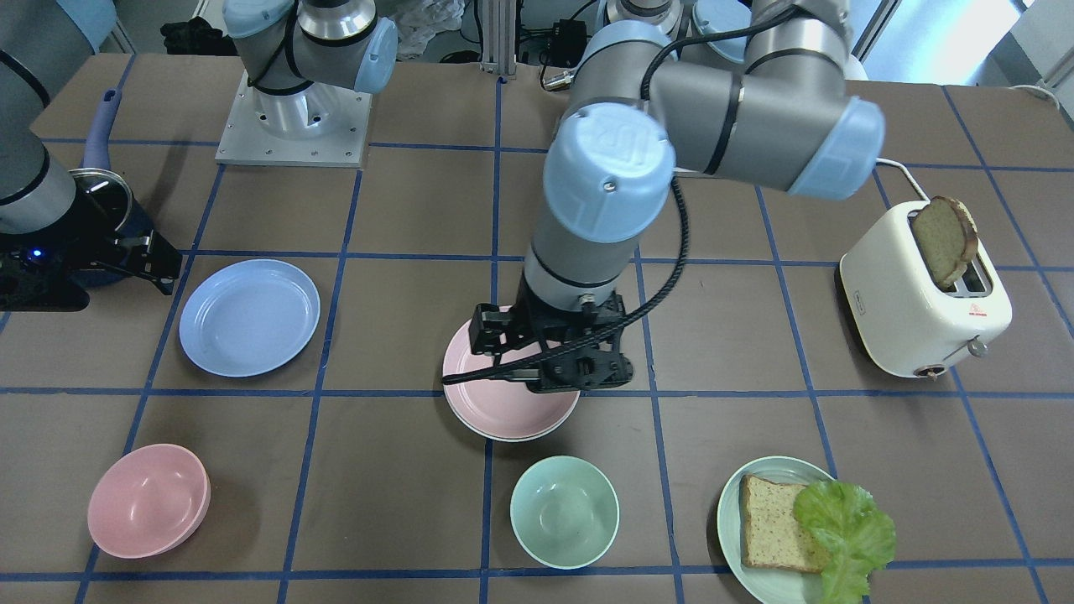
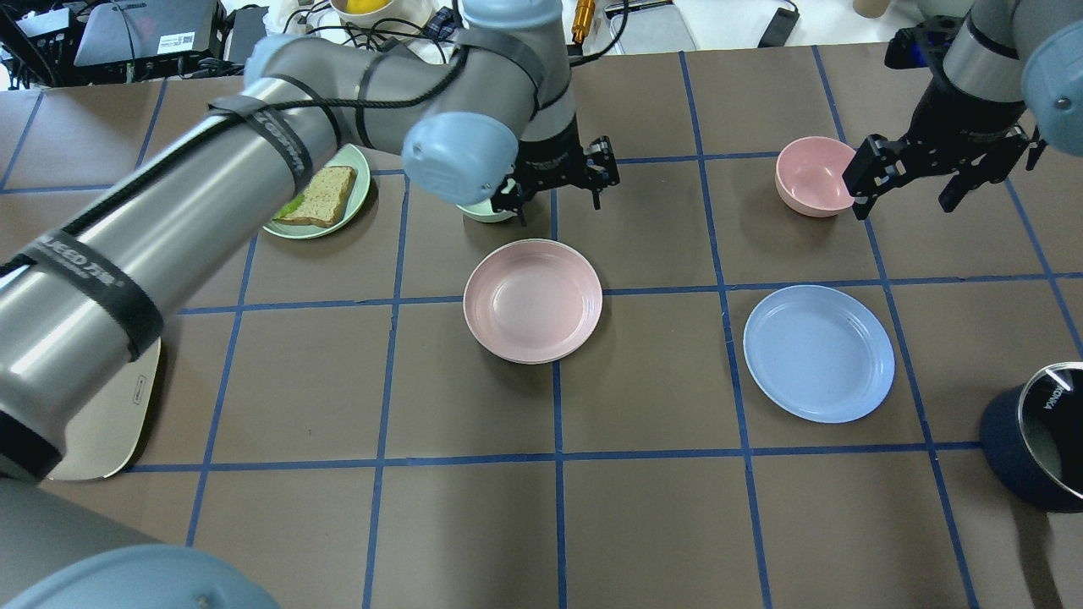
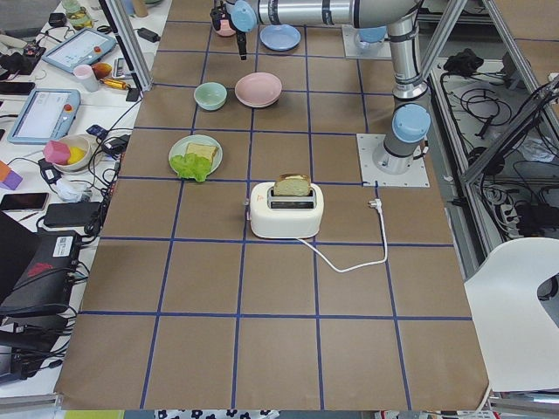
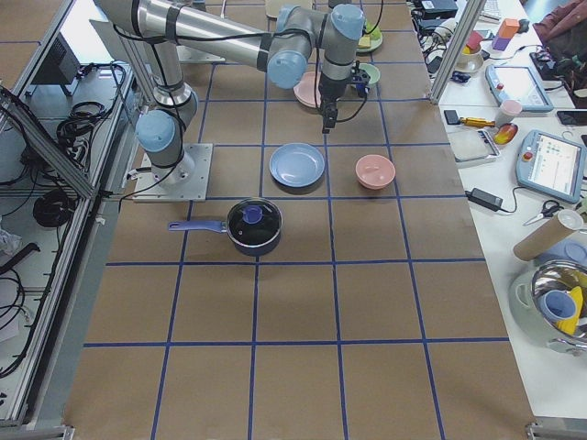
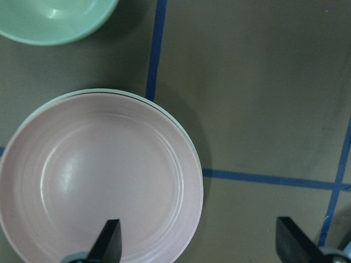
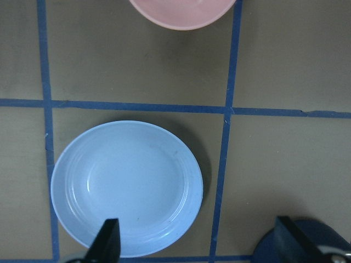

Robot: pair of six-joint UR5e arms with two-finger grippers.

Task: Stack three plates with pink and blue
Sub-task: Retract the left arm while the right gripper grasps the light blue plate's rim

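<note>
white plate [image 5: 170, 114] is basically buried under the pink plate [image 5: 98, 181], just a thin rim peeking out; overhead, the left arm [image 2: 254, 144] hides most of the mint bowl [image 2: 486, 213], and the pot [image 2: 1007, 440] gets cropped at the edge

Taped table [image 2: 643, 524] bearing blue plate [image 2: 818, 353], toaster [image 1: 923, 310], pot [image 4: 254, 226]

A pink bowl [image 1: 148, 501] and a mint bowl [image 1: 565, 511] are sitting well apart on the taped table [image 1: 403, 470]. A green plate [image 1: 728, 510] is carrying bread [image 1: 776, 524] and lettuce [image 1: 847, 528]. A toaster [image 1: 914, 310] is holding a slice [image 1: 944, 241]. A dark pot [image 4: 254, 226], apparently lidded, is standing apart.
</note>
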